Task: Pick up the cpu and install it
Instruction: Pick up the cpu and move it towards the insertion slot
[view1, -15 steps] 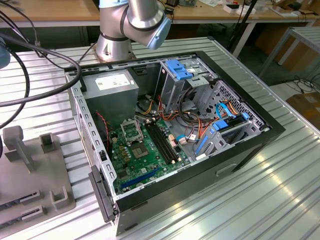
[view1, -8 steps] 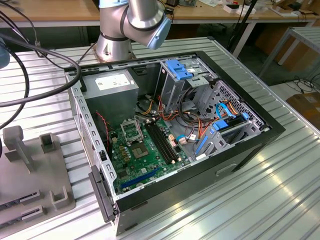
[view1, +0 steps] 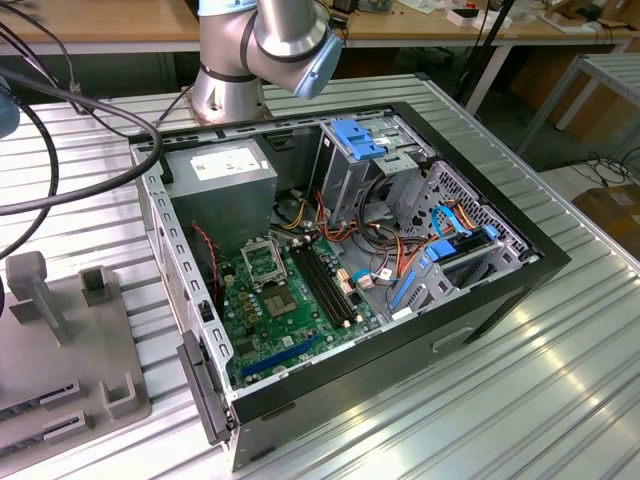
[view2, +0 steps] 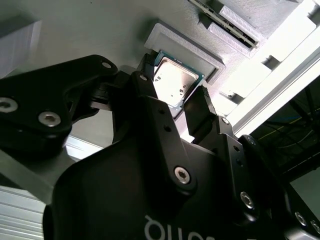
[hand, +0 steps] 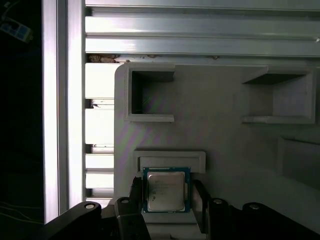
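The jaws pinch the cpu (hand: 166, 190): in the first wrist view one black finger (hand: 136, 194) lies against each of two opposite green edges, with no clear gap on either side. The gripper (hand: 166, 196) reaches down over a pale grey moulded tray (hand: 225, 135). The cpu lies flat with its silver top towards the camera, just beside a raised, U-shaped rim (hand: 170, 157) on that tray. Whether the chip rests on the tray or is already a little clear of it, I cannot tell. Two box-shaped pockets (hand: 150, 95) stand further off on the same tray, which lies on a ribbed metal table (hand: 200, 30).

In the second wrist view the gripper (view2: 173, 84) is seen from behind its black body. The cpu (view2: 172, 79) is bright between the fingers (view2: 199, 107), and the raised rim (view2: 187, 47) is just past it.

In the exterior view the arm (view1: 270, 40) rises behind an open computer case (view1: 500, 290) that lies on the table (view1: 480, 400). Inside the case are a green board (view1: 290, 320), a square metal-framed socket (view1: 262, 262), long black memory slots (view1: 325, 285) beside the socket, and a grey power-supply box (view1: 225, 170) in the far corner. The tray (view1: 60, 365) sits on the table to the exterior view's left of the case, well apart from the socket.
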